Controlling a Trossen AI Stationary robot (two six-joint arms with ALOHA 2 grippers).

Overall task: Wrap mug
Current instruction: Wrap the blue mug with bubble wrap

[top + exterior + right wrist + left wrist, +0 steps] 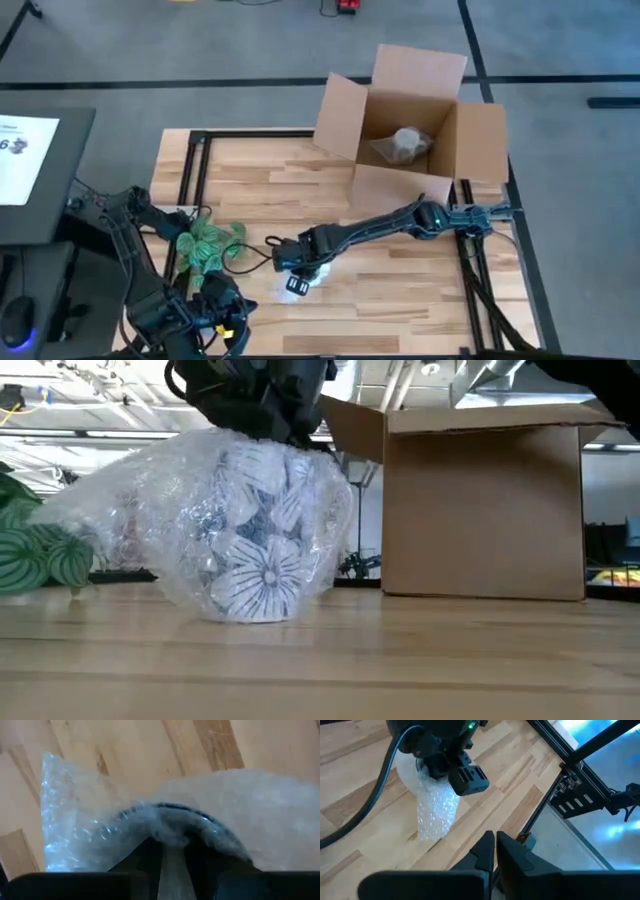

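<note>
Pinching bubble wrap [150, 510] over mug [262, 575] – right gripper [297, 272] | left gripper [495, 851] pressed together, idle at table [400, 290] front edge | box [410, 125] behind

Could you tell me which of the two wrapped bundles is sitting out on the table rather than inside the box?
The bubble-wrapped mug under the right gripper; the other wrapped bundle lies inside the open cardboard box.

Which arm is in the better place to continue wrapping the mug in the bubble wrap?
The right arm, probably. Its gripper is directly over the mug, shut on the bubble wrap at the rim. The left gripper waits shut near the table's front edge, holding nothing.
</note>
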